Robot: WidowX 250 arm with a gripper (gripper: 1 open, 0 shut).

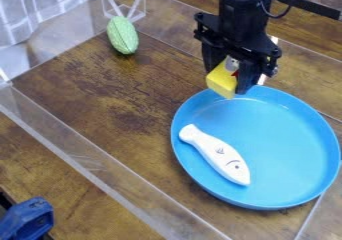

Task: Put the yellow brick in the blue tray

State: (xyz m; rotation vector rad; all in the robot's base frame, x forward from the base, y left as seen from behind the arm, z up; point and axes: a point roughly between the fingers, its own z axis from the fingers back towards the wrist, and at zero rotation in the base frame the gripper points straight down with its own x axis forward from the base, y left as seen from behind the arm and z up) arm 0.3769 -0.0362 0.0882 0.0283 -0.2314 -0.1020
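The yellow brick (222,81) hangs in the air, pinched between the black fingers of my gripper (230,72), which is shut on it. It sits over the far left rim of the blue tray (297,120), a round shallow dish on the wooden table. A white fish (215,153) lies inside the tray toward its left side. The arm comes down from the top of the view, and the brick's upper part is hidden between the fingers.
A green ribbed oval object (123,34) rests on the table at the back left. Clear acrylic walls (80,144) fence the wooden surface along the front and left. A blue object (24,222) lies outside the wall at the bottom left.
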